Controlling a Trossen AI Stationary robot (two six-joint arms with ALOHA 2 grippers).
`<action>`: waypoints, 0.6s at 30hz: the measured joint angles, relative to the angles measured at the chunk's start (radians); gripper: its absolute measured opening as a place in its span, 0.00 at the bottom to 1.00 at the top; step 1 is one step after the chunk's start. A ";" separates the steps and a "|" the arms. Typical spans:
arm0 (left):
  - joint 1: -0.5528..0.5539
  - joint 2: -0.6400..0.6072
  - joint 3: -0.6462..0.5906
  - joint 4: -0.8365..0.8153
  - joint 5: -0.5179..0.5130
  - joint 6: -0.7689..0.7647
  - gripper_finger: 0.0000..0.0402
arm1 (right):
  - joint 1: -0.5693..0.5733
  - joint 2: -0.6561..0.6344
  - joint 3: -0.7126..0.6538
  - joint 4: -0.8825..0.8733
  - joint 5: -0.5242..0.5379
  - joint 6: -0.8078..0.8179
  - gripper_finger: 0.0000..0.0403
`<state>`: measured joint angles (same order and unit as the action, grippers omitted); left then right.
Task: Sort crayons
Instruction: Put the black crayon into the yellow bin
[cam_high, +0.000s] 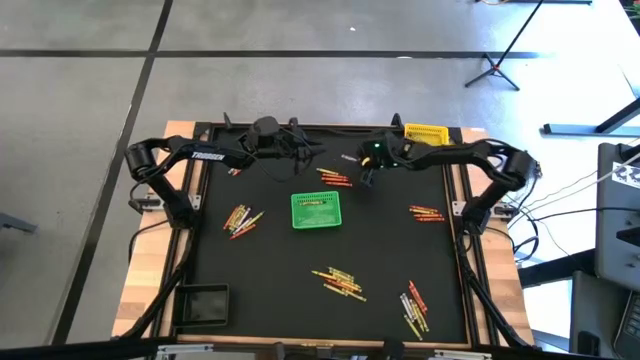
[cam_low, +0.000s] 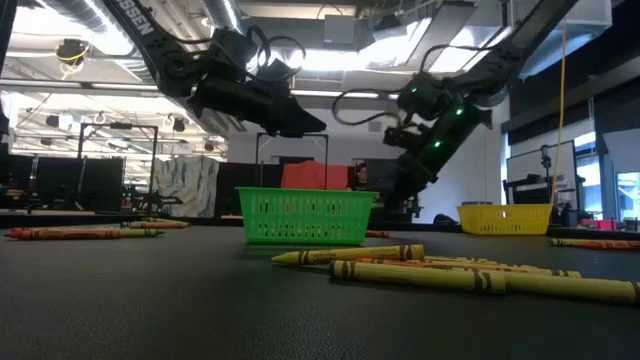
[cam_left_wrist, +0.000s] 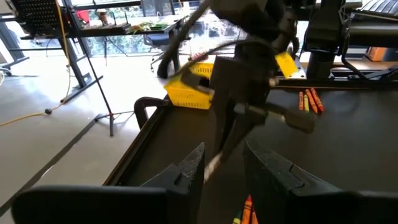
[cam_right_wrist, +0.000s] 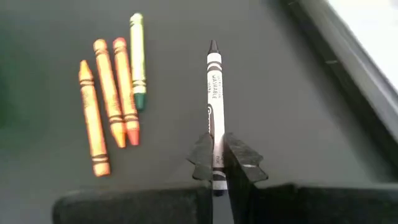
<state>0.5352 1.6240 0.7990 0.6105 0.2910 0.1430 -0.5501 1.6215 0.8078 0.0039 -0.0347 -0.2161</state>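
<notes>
Yellow crayons lay nearest us on the desk.
Our right pincer clenched the grey crayon near its end; we feared it might pivot loose.

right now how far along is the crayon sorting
Early. Nothing shows as sorted: the yellow basket looks empty, and the green basket's contents are unclear. In hand: the right gripper is shut on a grey crayon. Left: crayon clusters lie scattered over the mat. The left gripper hangs open.
</notes>
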 joint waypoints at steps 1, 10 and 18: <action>0.000 -0.007 0.000 -0.012 -0.005 0.000 0.24 | -0.012 -0.026 -0.016 0.003 0.000 0.001 0.03; -0.002 -0.021 0.000 -0.051 -0.042 0.025 0.24 | -0.156 -0.248 -0.167 0.002 0.100 0.036 0.04; -0.002 -0.021 0.000 -0.050 -0.046 0.024 0.24 | -0.255 -0.319 -0.216 -0.013 0.257 0.100 0.05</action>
<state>0.5331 1.6032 0.7990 0.5606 0.2451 0.1674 -0.8055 1.3029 0.5919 -0.0089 0.2223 -0.1161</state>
